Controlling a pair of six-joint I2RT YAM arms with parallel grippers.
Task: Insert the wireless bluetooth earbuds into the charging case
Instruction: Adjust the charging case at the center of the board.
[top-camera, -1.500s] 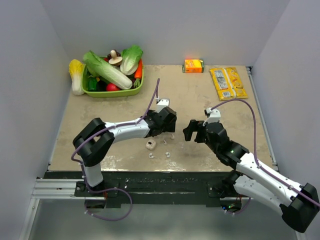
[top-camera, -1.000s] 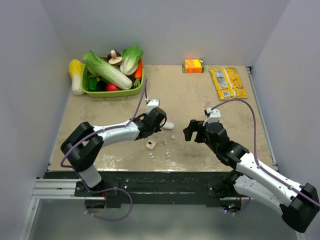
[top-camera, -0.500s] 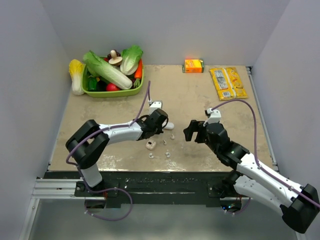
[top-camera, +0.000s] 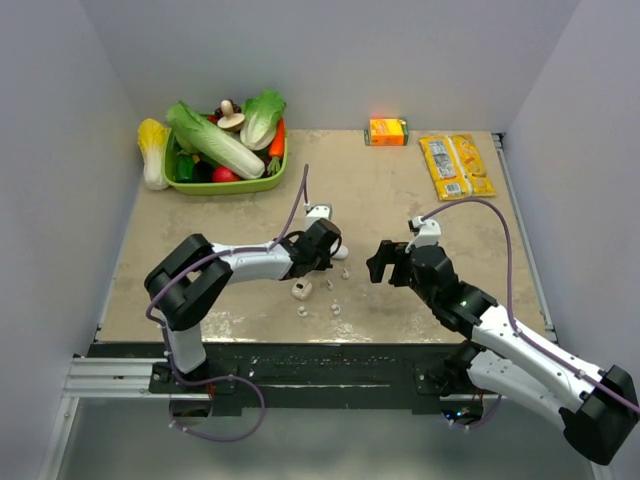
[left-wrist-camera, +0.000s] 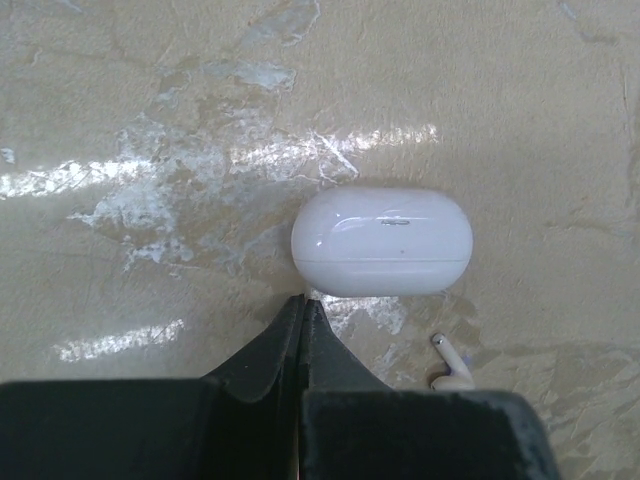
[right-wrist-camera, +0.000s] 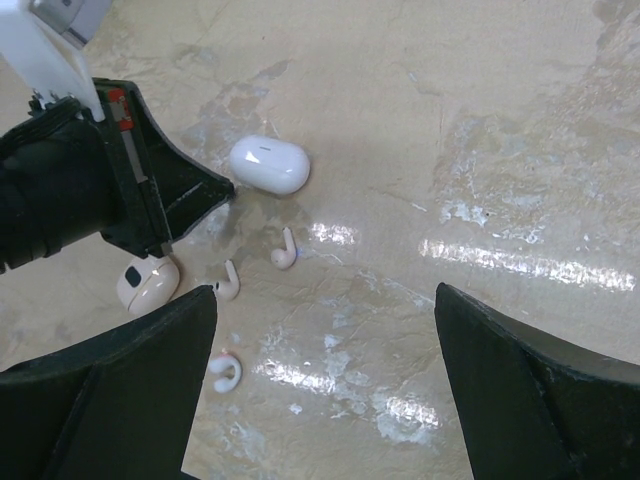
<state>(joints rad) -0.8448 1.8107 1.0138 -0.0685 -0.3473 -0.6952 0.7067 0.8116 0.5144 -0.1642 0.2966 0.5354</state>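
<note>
The charging case (left-wrist-camera: 382, 242) is a glossy white oval lying on the table with its lid shut; it also shows in the right wrist view (right-wrist-camera: 269, 163). My left gripper (left-wrist-camera: 303, 300) is shut on nothing, its tips right at the case's near left edge (top-camera: 333, 248). Two stemmed earbuds (right-wrist-camera: 284, 252) (right-wrist-camera: 227, 283) lie loose just in front of the case, and one of them (left-wrist-camera: 452, 365) peeks out beside my left fingers. My right gripper (right-wrist-camera: 325, 295) hovers wide open to the right of them (top-camera: 380, 263), holding nothing.
A beige round case (right-wrist-camera: 147, 284) and a small white hook-shaped piece (right-wrist-camera: 225, 372) lie near the earbuds. A green basket of vegetables (top-camera: 222, 186) sits at the back left, an orange box (top-camera: 387, 131) and a yellow packet (top-camera: 456, 165) at the back right.
My left gripper has closed fully and edged down beside the case. The case, earbuds and right arm have not moved.
</note>
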